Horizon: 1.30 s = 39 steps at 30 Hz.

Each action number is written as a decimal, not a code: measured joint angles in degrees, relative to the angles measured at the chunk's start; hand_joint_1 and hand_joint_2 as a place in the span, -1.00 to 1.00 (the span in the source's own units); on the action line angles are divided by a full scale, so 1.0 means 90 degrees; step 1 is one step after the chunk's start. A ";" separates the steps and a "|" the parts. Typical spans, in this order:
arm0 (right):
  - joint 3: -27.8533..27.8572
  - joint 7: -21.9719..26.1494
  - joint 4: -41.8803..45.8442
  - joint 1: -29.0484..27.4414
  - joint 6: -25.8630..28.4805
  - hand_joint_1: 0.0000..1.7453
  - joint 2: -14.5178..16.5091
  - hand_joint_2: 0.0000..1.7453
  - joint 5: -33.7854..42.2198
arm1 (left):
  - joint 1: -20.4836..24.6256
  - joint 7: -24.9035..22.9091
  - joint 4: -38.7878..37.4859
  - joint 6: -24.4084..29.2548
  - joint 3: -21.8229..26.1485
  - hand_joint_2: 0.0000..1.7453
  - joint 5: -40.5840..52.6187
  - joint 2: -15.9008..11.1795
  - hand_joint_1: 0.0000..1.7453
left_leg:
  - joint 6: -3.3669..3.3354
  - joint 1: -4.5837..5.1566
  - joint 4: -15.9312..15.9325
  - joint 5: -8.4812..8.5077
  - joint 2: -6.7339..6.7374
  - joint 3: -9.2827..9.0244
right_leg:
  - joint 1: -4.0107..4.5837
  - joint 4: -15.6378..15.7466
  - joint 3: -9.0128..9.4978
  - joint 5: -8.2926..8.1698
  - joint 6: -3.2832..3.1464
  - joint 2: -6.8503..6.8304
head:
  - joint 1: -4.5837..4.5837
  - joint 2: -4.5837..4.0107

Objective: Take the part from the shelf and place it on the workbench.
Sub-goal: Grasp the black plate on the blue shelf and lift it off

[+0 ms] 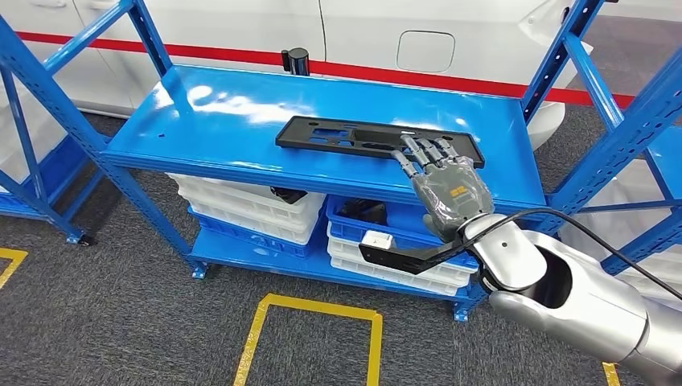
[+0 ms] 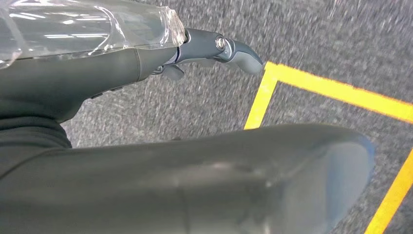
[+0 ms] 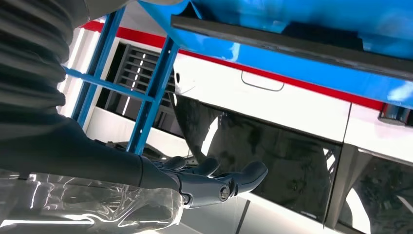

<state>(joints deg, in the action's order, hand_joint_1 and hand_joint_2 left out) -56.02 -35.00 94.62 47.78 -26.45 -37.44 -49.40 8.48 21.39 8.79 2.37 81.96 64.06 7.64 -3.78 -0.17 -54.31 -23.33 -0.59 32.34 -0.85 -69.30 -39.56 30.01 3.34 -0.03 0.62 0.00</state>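
Part (image 1: 366, 138): flat black plastic panel, long and narrow, several cutouts along its length. It lies flat on the top deck of the blue shelf (image 1: 217, 121), toward the front right, long side roughly parallel to the front edge and angled slightly.

Right hand (image 1: 446, 189): over the part's right end, palm down, fingers (image 1: 422, 151) extended and apart, tips at or just above the panel near its front edge. Can't tell from the head view whether they actually touch. Nothing gripped. In the right wrist view the fingers are stretched out with nothing in them.

Left hand (image 2: 214, 48): hangs over grey carpet by the yellow floor tape (image 2: 336, 90). One dark finger sticks out; nothing visibly held, but how far the rest are spread I can't tell.

Room: bare deck left of and behind the part. Right rear upright (image 1: 555, 60) stands near the part's right end. White bins (image 1: 249, 205) sit on the lower shelf. A white car (image 1: 450, 40) stands behind the shelf.
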 joint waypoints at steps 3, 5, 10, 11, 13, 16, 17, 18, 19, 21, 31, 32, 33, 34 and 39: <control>0.0054 -0.0007 -0.0055 0.0006 -0.0066 -1.00 -0.0001 1.00 0.0050 | 0.0004 -0.0012 0.0000 -0.0021 0.0004 -1.00 0.0029 -0.0001 -1.00 | 0.0079 0.0015 -0.0021 -0.0058 -0.0012 -0.0051 | -0.0011 0.1267 0.0633 -0.0535 -0.0024 0.0003 | 0.0004 -0.0001; 0.0070 -0.0010 -0.0090 0.0004 -0.0092 -1.00 -0.0005 1.00 0.0076 | 0.0007 -0.0012 0.0000 -0.0022 0.0010 -1.00 0.0037 -0.0002 -1.00 | 0.0151 0.0034 -0.0030 -0.0090 -0.0012 -0.0056 | 0.0010 0.1556 0.0774 -0.0556 -0.0091 0.0010 | 0.0000 -0.0001; 0.0119 -0.0020 -0.0139 0.0004 -0.0123 -1.00 -0.0008 1.00 0.0143 | 0.0010 -0.0013 -0.0005 -0.0039 0.0039 -1.00 0.0074 -0.0012 -1.00 | 0.0322 -0.0018 -0.0732 -0.0455 0.0011 0.0252 | -0.0007 0.1591 0.0862 -0.0509 -0.0283 0.0007 | -0.0028 -0.0001; 0.0132 -0.0022 -0.0148 -0.0002 -0.0131 -1.00 -0.0008 1.00 0.0170 | 0.0007 -0.0013 -0.0007 -0.0045 0.0042 -1.00 0.0082 -0.0013 -1.00 | 0.0349 -0.0024 -0.1198 -0.0631 0.0015 0.0496 | -0.0003 0.1590 0.0878 -0.0485 -0.0306 0.0005 | -0.0040 -0.0001; 0.0140 -0.0029 -0.0175 -0.0038 -0.0155 -1.00 -0.0010 1.00 0.0228 | -0.0010 -0.0015 -0.0007 -0.0056 0.0047 -1.00 0.0103 -0.0019 -1.00 | 0.0376 -0.0031 -0.1965 -0.0811 0.0017 0.0969 | 0.0004 0.1588 0.0922 -0.0432 -0.0317 0.0008 | -0.0046 0.0000; 0.0169 -0.0044 -0.0215 -0.0094 -0.0180 -1.00 -0.0016 1.00 0.0291 | -0.0024 -0.0025 -0.0007 -0.0093 0.0050 -1.00 0.0146 -0.0019 -1.00 | 0.0336 -0.0027 -0.1365 -0.0247 0.0018 0.0840 | 0.0006 0.1591 0.1093 -0.0303 -0.0285 0.0015 | -0.0047 -0.0001; 0.0186 -0.0049 -0.0226 -0.0100 -0.0184 -1.00 -0.0018 1.00 0.0291 | -0.0024 -0.0031 -0.0007 -0.0103 0.0052 -1.00 0.0155 -0.0022 -1.00 | 0.0298 -0.0015 -0.0885 0.0000 0.0017 0.0639 | 0.0009 0.1594 0.1159 -0.0249 -0.0265 0.0015 | -0.0047 -0.0001; 0.0201 -0.0054 -0.0239 -0.0101 -0.0184 -1.00 -0.0019 1.00 0.0282 | -0.0021 -0.0037 -0.0007 -0.0108 0.0054 -1.00 0.0163 -0.0025 -1.00 | 0.0251 0.0004 -0.0474 0.0151 0.0018 0.0452 | 0.0018 0.1597 0.1212 -0.0196 -0.0237 0.0018 | -0.0047 -0.0001; 0.0215 -0.0059 -0.0252 -0.0106 -0.0181 -1.00 -0.0021 1.00 0.0263 | -0.0019 -0.0041 -0.0007 -0.0111 0.0056 -1.00 0.0171 -0.0029 -1.00 | 0.0206 0.0024 -0.0213 0.0205 0.0020 0.0330 | 0.0026 0.1614 0.1248 -0.0154 -0.0207 0.0021 | -0.0048 -0.0001; 0.0238 -0.0066 -0.0280 -0.0120 -0.0167 -1.00 -0.0030 1.00 0.0219 | -0.0015 -0.0043 -0.0007 -0.0115 0.0061 -1.00 0.0186 -0.0034 -1.00 | 0.0123 0.0041 -0.0094 0.0108 0.0021 0.0243 | 0.0044 0.1623 0.1294 -0.0140 -0.0139 0.0028 | -0.0047 0.0000; 0.0359 -0.0075 -0.0382 -0.0276 -0.0225 -1.00 -0.0086 1.00 0.0100 | -0.0028 -0.0038 -0.0007 -0.0104 0.0091 -1.00 0.0279 -0.0035 -1.00 | -0.0042 -0.0005 -0.0002 -0.0374 -0.0012 -0.0468 | 0.0022 0.0095 -0.0074 0.0137 0.0006 0.0021 | -0.0010 0.0000; 0.0376 -0.0075 -0.0392 -0.0286 -0.0274 -1.00 -0.0087 1.00 0.0096 | -0.0029 -0.0039 -0.0007 -0.0103 0.0093 -1.00 0.0290 -0.0035 -1.00 | -0.0026 -0.0006 0.0003 -0.0455 -0.0016 -0.0554 | 0.0023 0.0540 0.0016 -0.0228 -0.0009 0.0020 | -0.0010 0.0000; 0.0394 -0.0076 -0.0406 -0.0299 -0.0329 -1.00 -0.0088 1.00 0.0094 | -0.0026 -0.0042 -0.0007 -0.0102 0.0096 -1.00 0.0297 -0.0034 -1.00 | -0.0003 0.0000 -0.0005 -0.0536 -0.0021 -0.0654 | 0.0029 0.0969 0.0107 -0.0588 -0.0028 0.0018 | -0.0013 0.0000; 0.0413 -0.0076 -0.0425 -0.0322 -0.0399 -1.00 -0.0090 1.00 0.0102 | -0.0023 -0.0051 -0.0008 -0.0098 0.0100 -1.00 0.0308 -0.0033 -1.00 | 0.0034 0.0008 0.0005 -0.0611 -0.0027 -0.0718 | 0.0048 0.1276 0.0187 -0.0846 -0.0058 0.0016 | -0.0014 0.0000; 0.0704 -0.0076 -0.0466 -0.0469 -0.0827 -1.00 -0.0093 1.00 0.0201 | 0.0007 -0.0141 -0.0012 0.0073 0.0134 -1.00 0.0347 -0.0029 -1.00 | 0.0190 0.0020 -0.0228 -0.0696 -0.0024 -0.0808 | 0.0051 0.1563 0.0402 -0.1018 -0.0267 0.0013 | -0.0023 -0.0001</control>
<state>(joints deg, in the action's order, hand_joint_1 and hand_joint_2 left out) -49.69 -35.69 90.42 43.56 -33.89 -38.28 -47.59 8.55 20.12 8.68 3.02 83.17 67.18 7.39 -2.07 0.01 -56.36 -29.60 -0.81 25.07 -0.40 -55.23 -35.94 20.84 0.94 0.09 0.41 -0.01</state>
